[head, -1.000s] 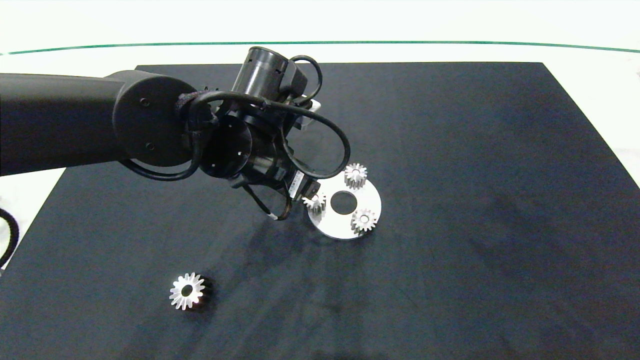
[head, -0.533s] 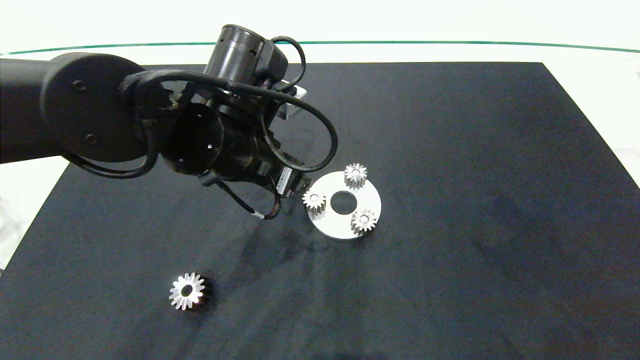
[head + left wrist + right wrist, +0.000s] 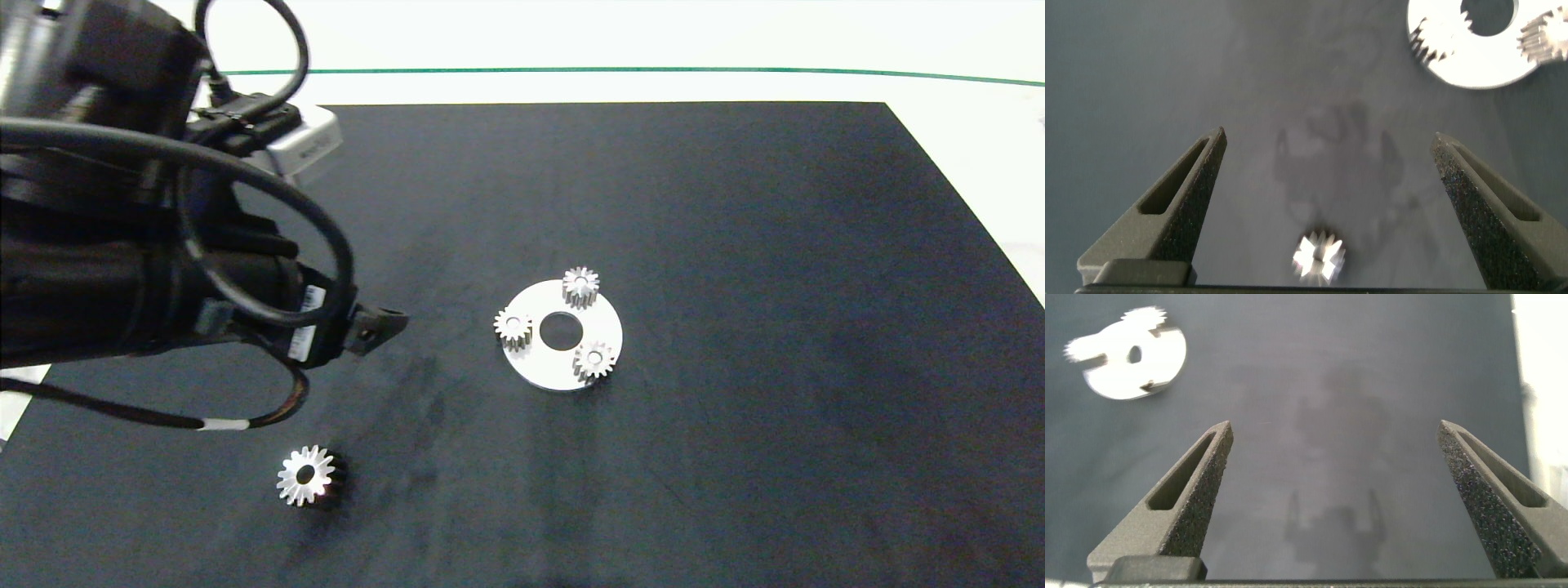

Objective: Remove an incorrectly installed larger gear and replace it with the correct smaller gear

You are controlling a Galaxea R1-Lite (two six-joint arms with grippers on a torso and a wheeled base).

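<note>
larger gear (image 3: 306, 475) flat on black mat (image 3: 735, 245), well apart from round silver plate (image 3: 602, 314). smaller gear (image 3: 513, 325) upright on plate's rim beside two other small gears (image 3: 580, 286). left hand (image 3: 1327, 163) wide, empty, above mat. right hand (image 3: 1335, 457) wide, empty.

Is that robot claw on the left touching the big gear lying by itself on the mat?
Apart. In the left wrist view the left gripper is open and empty, dark mat showing between both fingers and the larger gear.
</note>
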